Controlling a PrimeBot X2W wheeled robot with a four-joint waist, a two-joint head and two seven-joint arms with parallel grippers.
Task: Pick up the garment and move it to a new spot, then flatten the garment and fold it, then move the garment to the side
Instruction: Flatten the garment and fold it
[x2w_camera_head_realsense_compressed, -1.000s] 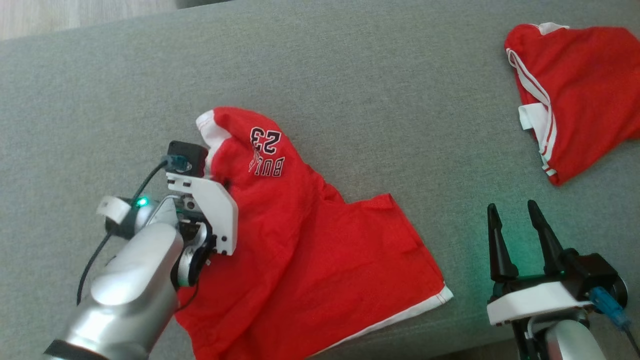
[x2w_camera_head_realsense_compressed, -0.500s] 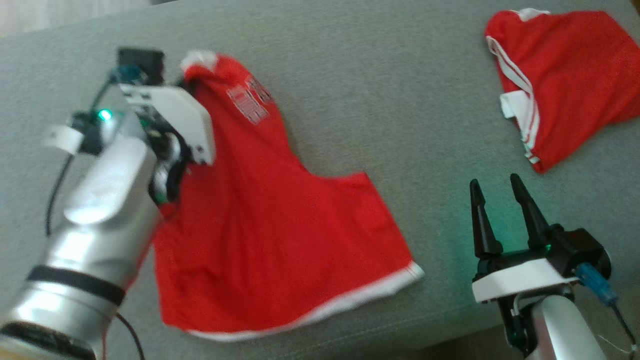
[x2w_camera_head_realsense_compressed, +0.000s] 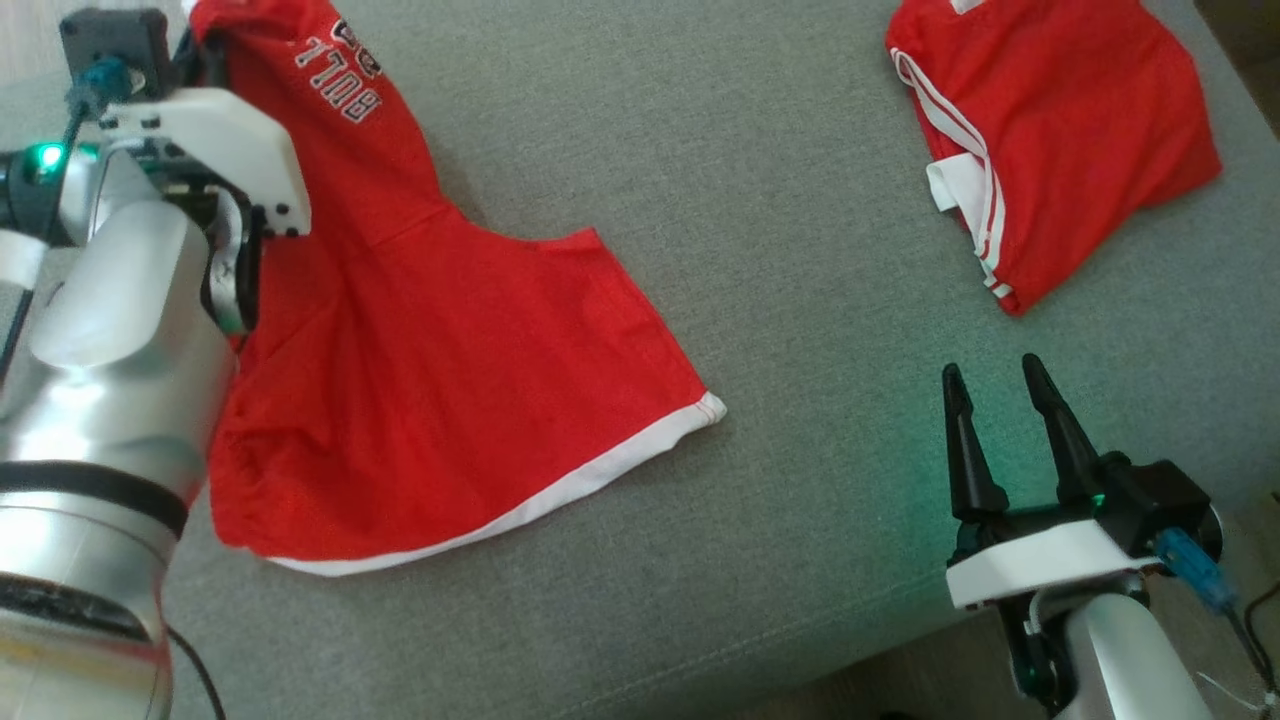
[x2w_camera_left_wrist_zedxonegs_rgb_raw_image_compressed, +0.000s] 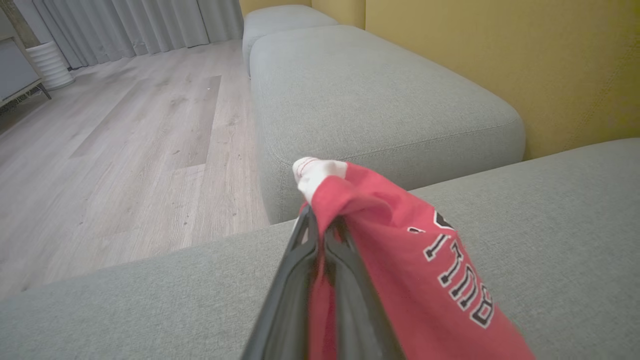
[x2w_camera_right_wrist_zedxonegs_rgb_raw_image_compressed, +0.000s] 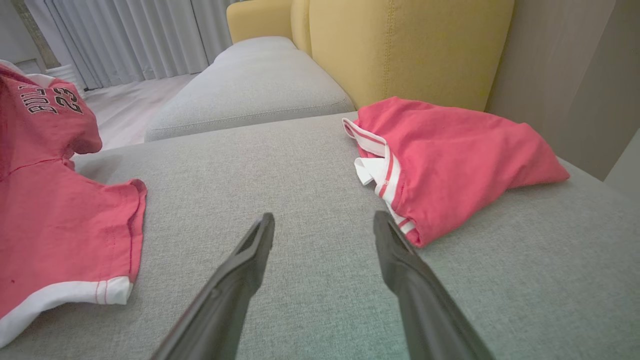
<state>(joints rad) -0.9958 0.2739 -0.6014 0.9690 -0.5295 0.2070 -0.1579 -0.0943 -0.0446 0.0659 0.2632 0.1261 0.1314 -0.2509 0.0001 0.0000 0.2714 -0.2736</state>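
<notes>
The garment (x2w_camera_head_realsense_compressed: 440, 380) is a pair of red shorts with white hems and a black-and-white "BULLS 23" print. My left gripper (x2w_camera_left_wrist_zedxonegs_rgb_raw_image_compressed: 320, 225) is shut on its printed end near a white hem and holds that end raised. The rest of the garment (x2w_camera_right_wrist_zedxonegs_rgb_raw_image_compressed: 60, 210) trails down onto the grey sofa seat (x2w_camera_head_realsense_compressed: 800, 250). In the head view the left gripper's white housing (x2w_camera_head_realsense_compressed: 210, 140) sits at the top left, and its fingers are hidden behind the cloth. My right gripper (x2w_camera_head_realsense_compressed: 990, 370) stands open over bare seat at the lower right, with nothing between its fingers (x2w_camera_right_wrist_zedxonegs_rgb_raw_image_compressed: 250, 250).
A second red garment (x2w_camera_head_realsense_compressed: 1060, 150) with white stripes lies bunched at the far right of the seat, close to the yellow backrest (x2w_camera_right_wrist_zedxonegs_rgb_raw_image_compressed: 400, 45). Another grey cushion (x2w_camera_left_wrist_zedxonegs_rgb_raw_image_compressed: 360, 100) adjoins beyond the held end. Wooden floor (x2w_camera_left_wrist_zedxonegs_rgb_raw_image_compressed: 125, 150) lies past the seat's edge.
My left gripper has closed on the printed end of the garment and lifted it up and away, pulling the cloth taut. The head camera has shifted. The right gripper stays open.
</notes>
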